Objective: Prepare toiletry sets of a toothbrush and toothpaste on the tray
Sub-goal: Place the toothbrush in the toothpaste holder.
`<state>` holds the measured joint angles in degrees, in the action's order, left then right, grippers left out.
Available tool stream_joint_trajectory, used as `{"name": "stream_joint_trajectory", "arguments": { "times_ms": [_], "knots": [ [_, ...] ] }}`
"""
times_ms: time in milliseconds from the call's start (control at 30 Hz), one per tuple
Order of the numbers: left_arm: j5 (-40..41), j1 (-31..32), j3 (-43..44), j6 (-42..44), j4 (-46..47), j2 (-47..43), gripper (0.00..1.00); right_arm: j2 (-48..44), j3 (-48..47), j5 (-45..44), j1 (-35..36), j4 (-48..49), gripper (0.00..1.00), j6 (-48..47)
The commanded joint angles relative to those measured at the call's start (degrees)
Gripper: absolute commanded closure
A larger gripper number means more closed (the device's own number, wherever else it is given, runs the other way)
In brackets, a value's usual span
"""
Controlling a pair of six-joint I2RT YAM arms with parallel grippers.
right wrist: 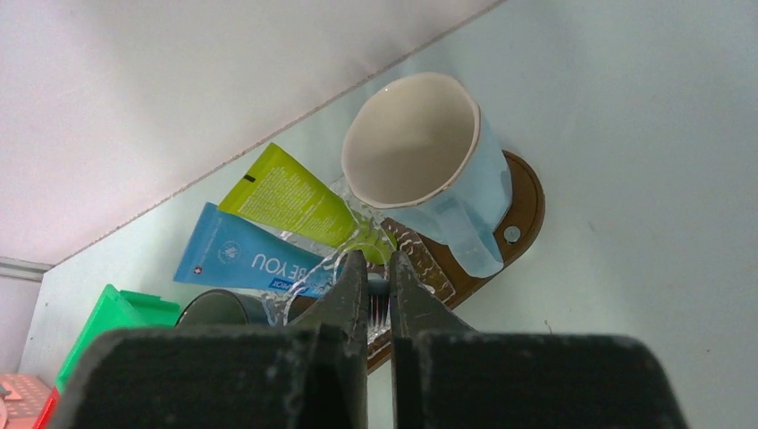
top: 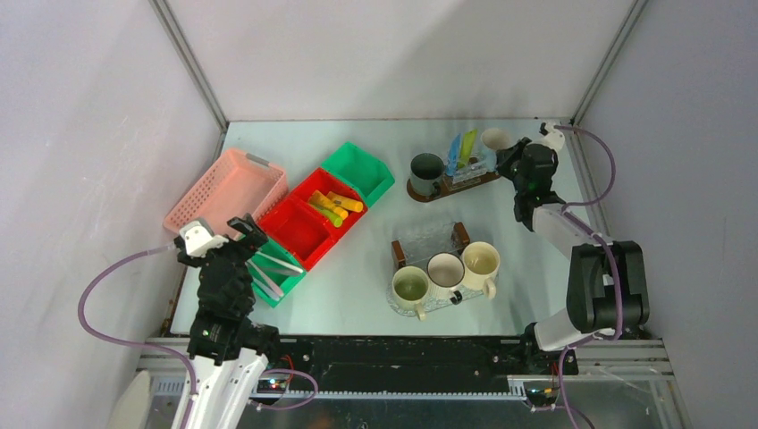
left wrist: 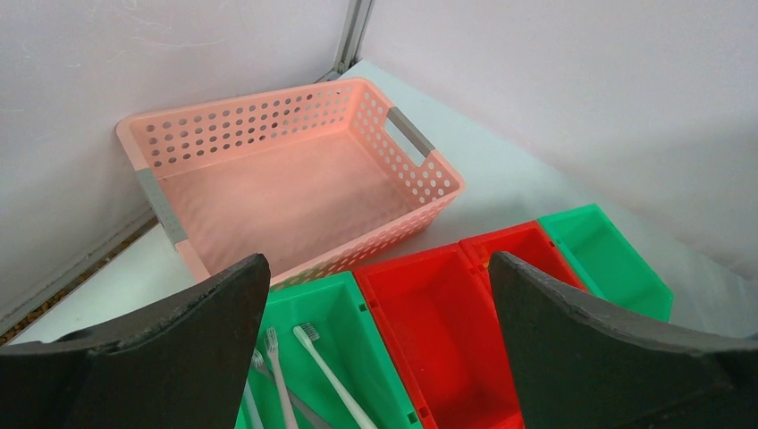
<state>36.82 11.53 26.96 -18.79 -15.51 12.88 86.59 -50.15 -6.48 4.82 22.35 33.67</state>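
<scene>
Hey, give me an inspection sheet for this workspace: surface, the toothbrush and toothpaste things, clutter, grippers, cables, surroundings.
Surface: pale table, no spills seen.
Job's things: far tray holds dark mug, pale blue mug, blue tube and green tube; near tray holds three mugs, no brush or tube seen in them; toothbrushes in a green bin; more tubes in a red bin.
Clutter: pink basket, nothing in it.
Grippers: left gripper open above the green bin; right gripper shut at the far tray, a toothbrush held.
Cables: purple hoses loop beside each arm.
Surroundings: white walls, metal frame posts.
</scene>
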Motion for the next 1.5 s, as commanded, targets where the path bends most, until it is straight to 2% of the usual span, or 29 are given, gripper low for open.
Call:
{"name": "stream_joint_trajectory", "arguments": {
  "times_ms": [0,333,400,467,567,600,633,667,800,933,1167,1333,1367,1467],
  "knots": [
    [-0.4,-0.7,-0.5,1.2,2.0,-0.7,0.00,1.1,1.1,-1.1,0.5,5.5,1.00,1.8],
    [-0.4,-0.7,-0.7,1.0,2.0,-1.4,0.00,2.1,4.4,-4.4,1.4,10.5,1.00,3.1],
    [-0.5,-0.7,-0.7,1.0,2.0,-1.5,0.00,2.1,4.4,-4.7,1.6,10.5,0.95,3.1],
    [-0.5,-0.7,-0.7,1.0,1.9,-1.5,0.00,1.9,4.4,-4.7,1.8,10.1,0.86,3.1],
    [-0.5,-0.7,-0.7,0.8,2.0,-1.6,0.00,0.9,4.4,-4.8,1.9,8.9,0.60,2.9],
    [-0.5,-0.7,-0.7,0.7,1.9,-1.6,0.00,0.5,4.4,-4.9,1.9,8.6,0.57,2.8],
    [-0.4,-0.7,-0.6,0.5,1.8,-1.5,0.00,-0.3,4.4,-4.9,1.9,7.9,0.47,2.5],
    [-0.4,-0.7,-0.5,0.3,1.4,-1.4,0.00,-0.8,4.4,-5.1,1.9,7.4,0.42,2.0],
    [-0.5,-0.7,0.5,-1.4,0.0,0.0,0.00,-5.1,4.4,-6.4,1.8,3.4,0.25,0.4],
    [0.0,-0.7,2.9,-3.6,-3.3,2.4,0.00,-10.0,4.4,-6.7,0.9,-1.3,0.15,-1.3],
    [1.4,-0.7,10.2,-13.1,-16.2,8.5,0.01,-19.4,4.0,-6.2,-0.7,-11.4,0.06,-4.2],
    [1.2,-0.7,14.5,-22.2,-27.7,15.1,0.02,-26.2,2.9,-5.4,-1.7,-21.0,0.06,-6.0],
    [1.2,-0.7,15.5,-23.2,-28.9,16.9,0.02,-27.7,5.8,-5.9,-1.8,-21.5,0.06,-6.0],
    [0.2,-0.7,16.8,-27.8,-33.7,20.2,0.05,-30.4,2.9,-6.4,-1.8,-25.2,0.06,-5.9]
  ]
}}
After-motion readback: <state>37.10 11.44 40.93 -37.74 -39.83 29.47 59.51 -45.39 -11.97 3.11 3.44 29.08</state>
